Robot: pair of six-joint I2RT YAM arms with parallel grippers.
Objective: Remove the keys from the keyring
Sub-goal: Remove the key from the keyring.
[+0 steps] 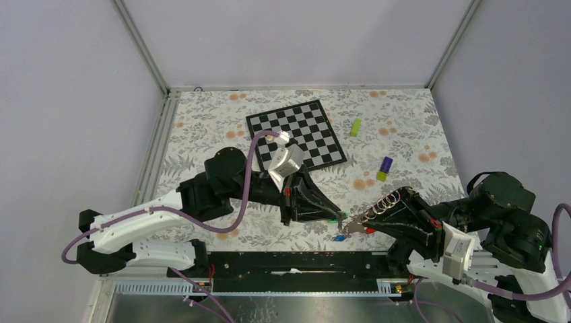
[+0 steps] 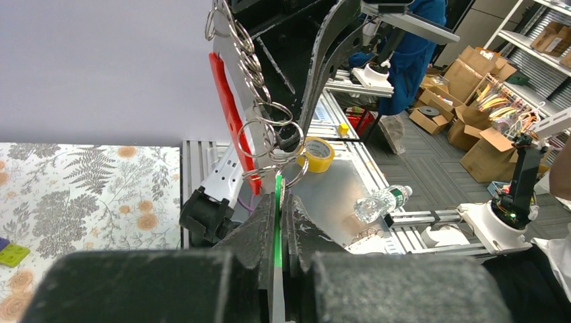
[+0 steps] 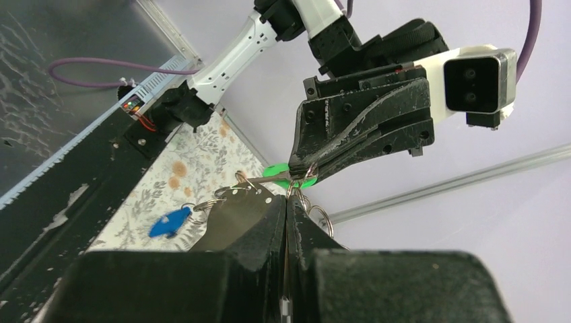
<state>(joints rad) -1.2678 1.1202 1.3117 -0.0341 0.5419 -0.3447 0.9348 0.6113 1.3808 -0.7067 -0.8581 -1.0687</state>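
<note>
Floral table [image 1: 202, 134] carries chessboard [image 1: 303, 131], lime block [image 1: 355, 127] and purple-and-yellow block [image 1: 385, 168]

Left arm [image 1: 148, 225] extended rightward from base, elbow raised; left gripper [image 1: 340, 217] roughly level, pointing right, jaws pressed together. Right arm [image 1: 498, 208] folded, reaching leftward; right gripper [image 1: 351, 227] jaws pressed together. Gripper tips almost touching.

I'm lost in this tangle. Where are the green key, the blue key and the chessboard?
green key [image 3: 275, 172], right wrist view, its green head.
blue key [image 3: 168, 222], right wrist view, its blue head.
chessboard [image 1: 303, 133], top view, its middle.
</note>
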